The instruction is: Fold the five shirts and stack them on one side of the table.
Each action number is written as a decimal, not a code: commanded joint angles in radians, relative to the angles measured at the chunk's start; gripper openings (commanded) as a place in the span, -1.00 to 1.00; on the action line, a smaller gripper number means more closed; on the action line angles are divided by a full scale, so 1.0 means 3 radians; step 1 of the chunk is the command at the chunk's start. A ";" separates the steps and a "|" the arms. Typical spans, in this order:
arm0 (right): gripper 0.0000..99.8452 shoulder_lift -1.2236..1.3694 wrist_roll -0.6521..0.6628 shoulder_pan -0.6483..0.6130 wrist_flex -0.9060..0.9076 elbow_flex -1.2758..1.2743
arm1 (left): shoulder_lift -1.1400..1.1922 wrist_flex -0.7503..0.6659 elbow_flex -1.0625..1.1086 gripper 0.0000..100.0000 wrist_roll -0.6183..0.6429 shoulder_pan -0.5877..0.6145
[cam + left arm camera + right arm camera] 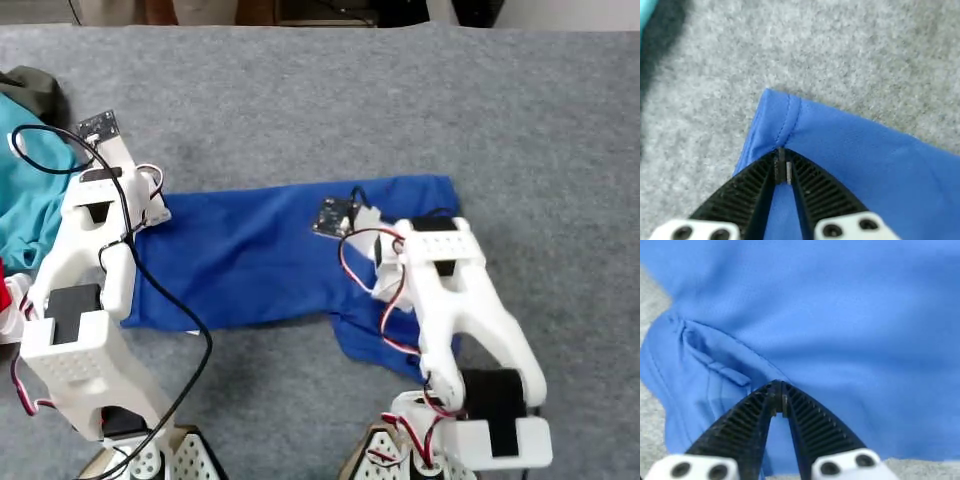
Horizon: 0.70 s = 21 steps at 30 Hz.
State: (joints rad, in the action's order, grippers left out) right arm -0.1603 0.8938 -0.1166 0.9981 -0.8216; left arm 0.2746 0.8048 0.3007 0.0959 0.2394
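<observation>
A blue shirt (250,260) lies lengthwise across the middle of the grey table (300,100), with a sleeve sticking out toward the near edge under the right arm. My left gripper (155,212) is at the shirt's left end. In the left wrist view it (781,167) is shut on the hemmed corner of the blue shirt (850,155). My right gripper (368,222) sits over the shirt's right half. Its tips (777,402) are pinched together on a fold of the blue fabric (840,315) beside a stitched seam.
A teal shirt (25,200) is bunched at the table's left edge, with a dark garment (30,88) behind it and a bit of red (3,290) in front. Bare grey table stretches along the back and to the right of the blue shirt.
</observation>
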 commanded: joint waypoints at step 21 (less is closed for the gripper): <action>-0.99 -0.1020 0.0041 -0.0494 0.0261 -0.0903 | -0.0008 0.0010 -0.0128 -0.96 0.0015 0.0041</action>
State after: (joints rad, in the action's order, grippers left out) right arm -0.3982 0.8938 -0.2409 1.0180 -1.0794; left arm 0.2746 0.8048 0.3007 0.0959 0.2394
